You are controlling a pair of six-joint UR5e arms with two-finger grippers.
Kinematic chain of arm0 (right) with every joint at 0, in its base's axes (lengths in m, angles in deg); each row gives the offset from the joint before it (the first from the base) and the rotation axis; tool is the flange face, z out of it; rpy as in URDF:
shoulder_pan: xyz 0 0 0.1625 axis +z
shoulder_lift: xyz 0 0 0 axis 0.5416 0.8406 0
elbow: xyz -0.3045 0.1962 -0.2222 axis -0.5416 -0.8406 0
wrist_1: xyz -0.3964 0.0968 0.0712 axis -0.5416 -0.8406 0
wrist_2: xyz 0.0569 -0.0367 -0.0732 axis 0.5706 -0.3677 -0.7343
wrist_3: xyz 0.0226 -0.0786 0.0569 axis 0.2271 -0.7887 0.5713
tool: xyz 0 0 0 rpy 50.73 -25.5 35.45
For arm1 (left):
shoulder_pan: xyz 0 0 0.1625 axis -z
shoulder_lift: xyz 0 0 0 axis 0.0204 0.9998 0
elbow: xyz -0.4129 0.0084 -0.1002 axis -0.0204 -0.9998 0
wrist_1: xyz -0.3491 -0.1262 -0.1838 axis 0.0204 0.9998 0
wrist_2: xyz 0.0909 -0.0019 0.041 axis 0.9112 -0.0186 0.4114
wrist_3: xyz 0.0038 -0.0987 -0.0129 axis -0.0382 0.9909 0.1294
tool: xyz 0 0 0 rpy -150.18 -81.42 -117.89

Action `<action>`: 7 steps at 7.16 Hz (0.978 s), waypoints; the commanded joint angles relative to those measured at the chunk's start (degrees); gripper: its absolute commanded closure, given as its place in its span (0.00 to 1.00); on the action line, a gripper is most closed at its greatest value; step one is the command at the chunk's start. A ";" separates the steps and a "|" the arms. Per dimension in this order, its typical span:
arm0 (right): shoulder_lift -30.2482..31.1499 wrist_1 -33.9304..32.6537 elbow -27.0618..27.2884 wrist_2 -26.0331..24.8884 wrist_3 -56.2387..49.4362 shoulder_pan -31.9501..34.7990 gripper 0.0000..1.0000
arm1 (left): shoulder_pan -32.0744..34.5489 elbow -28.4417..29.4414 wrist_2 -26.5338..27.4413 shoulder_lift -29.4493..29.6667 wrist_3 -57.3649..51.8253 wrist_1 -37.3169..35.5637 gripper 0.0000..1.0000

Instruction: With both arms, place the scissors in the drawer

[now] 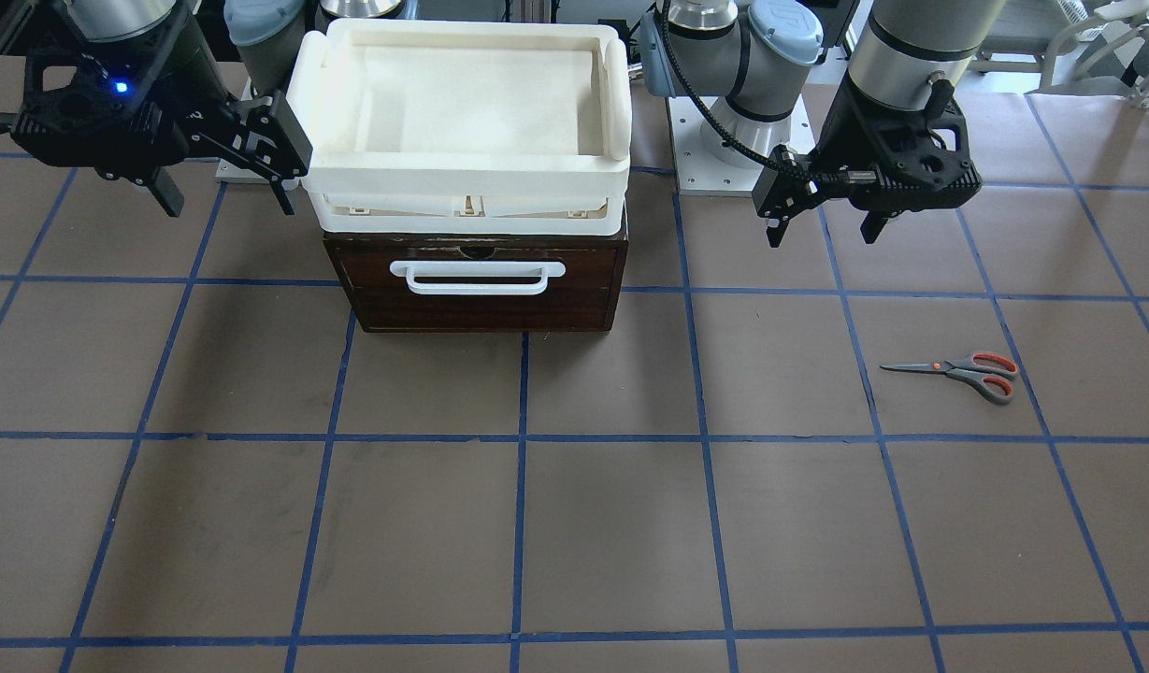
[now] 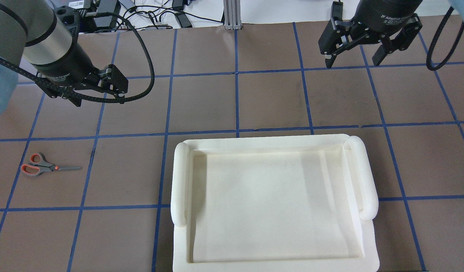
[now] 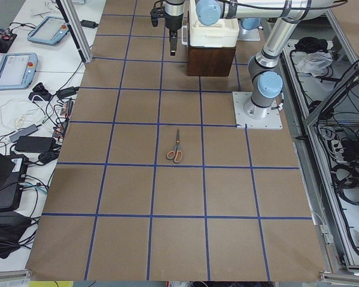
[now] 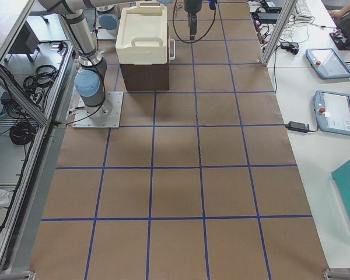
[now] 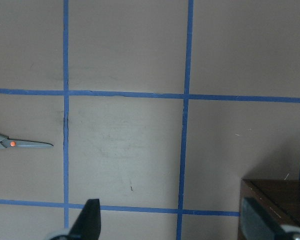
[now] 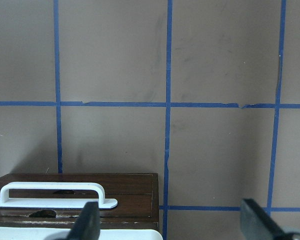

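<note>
The white plastic tray [image 2: 269, 141] is filling the lower part of the overhead view, sitting squarely on top of the dark wooden drawer [image 1: 485, 310] and covering its whole top. The drawer's front is facing away from the robot, its white bar handle [image 1: 485, 268] is showing, and it is looking shut.

The left gripper [image 1: 822, 234] is hanging above the table [image 1: 574, 542] on the robot's left of the drawer, pointing downward. Its fingers are standing wide apart and holding nothing. The right gripper [image 1: 228, 206] is hovering on the other side, close beside the tray's end, likewise pointing down. Its fingers are also spread wide and empty. The right wrist camera is looking down at the drawer front and handle.

The scissors [image 1: 967, 371] are lying flat and closed on the brown, blue-taped table on the robot's left, well apart from the drawer. They are lying farther from the robot's base than the left gripper. Their blade tips are pointing toward the drawer's side, and the handle loops are pointing outward. In the left wrist view only the blades are showing, at the left edge.
</note>
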 commanded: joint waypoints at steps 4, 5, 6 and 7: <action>0.08 -0.88 0.00 0.73 -0.09 -0.26 0.00 | -0.08 0.04 0.00 -0.17 -0.22 -0.01 0.00; -0.26 -0.97 0.00 0.56 -0.09 -0.35 0.00 | -0.52 0.04 -0.09 -0.09 -0.65 -0.01 0.00; -0.27 -1.05 0.00 0.47 0.00 -0.35 0.00 | -1.13 -0.04 0.17 0.26 -4.31 -0.01 0.00; -0.27 -0.97 0.00 0.38 0.00 -0.44 0.00 | -2.44 -0.65 0.61 0.35 -8.44 -0.01 0.00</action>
